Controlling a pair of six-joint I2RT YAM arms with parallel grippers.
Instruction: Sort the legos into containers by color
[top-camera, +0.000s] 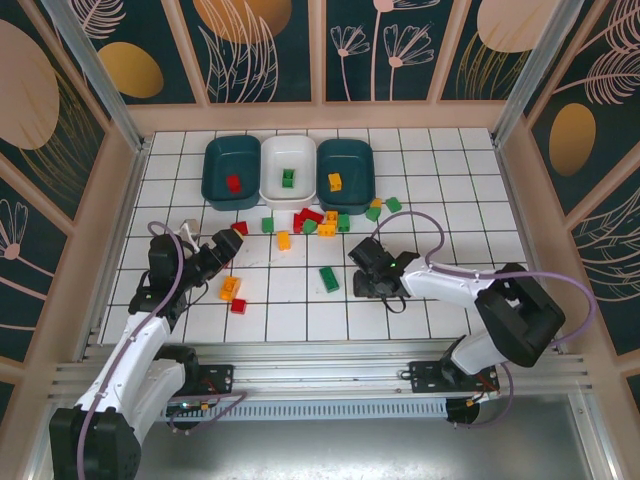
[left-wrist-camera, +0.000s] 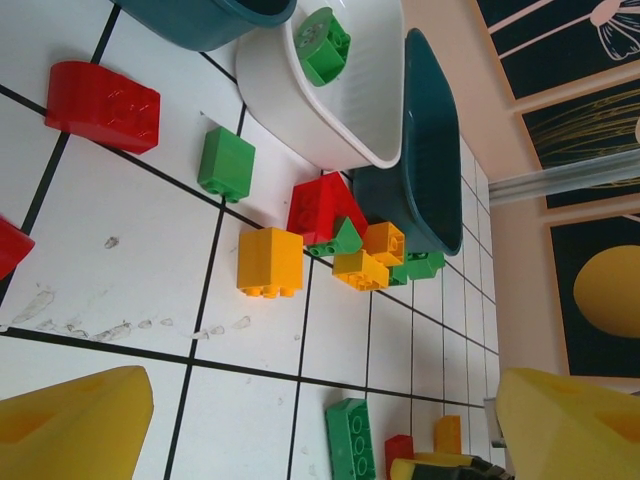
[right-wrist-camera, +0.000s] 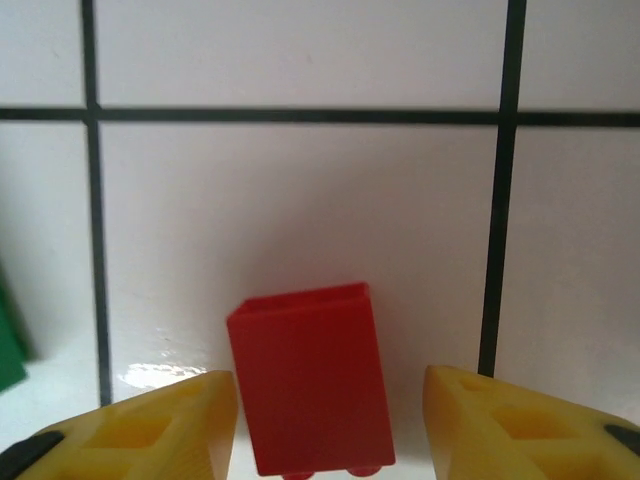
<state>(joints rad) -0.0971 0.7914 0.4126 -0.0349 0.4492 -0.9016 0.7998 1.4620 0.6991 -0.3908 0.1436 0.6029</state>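
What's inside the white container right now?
One green lego lies in the white container, near its middle. The rest of its floor, seen from above, is bare. Anything beneath that brick is covered.

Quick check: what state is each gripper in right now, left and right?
Left gripper: open, holding nothing.
Right gripper: open, straddling a red lego, not clamped on it.
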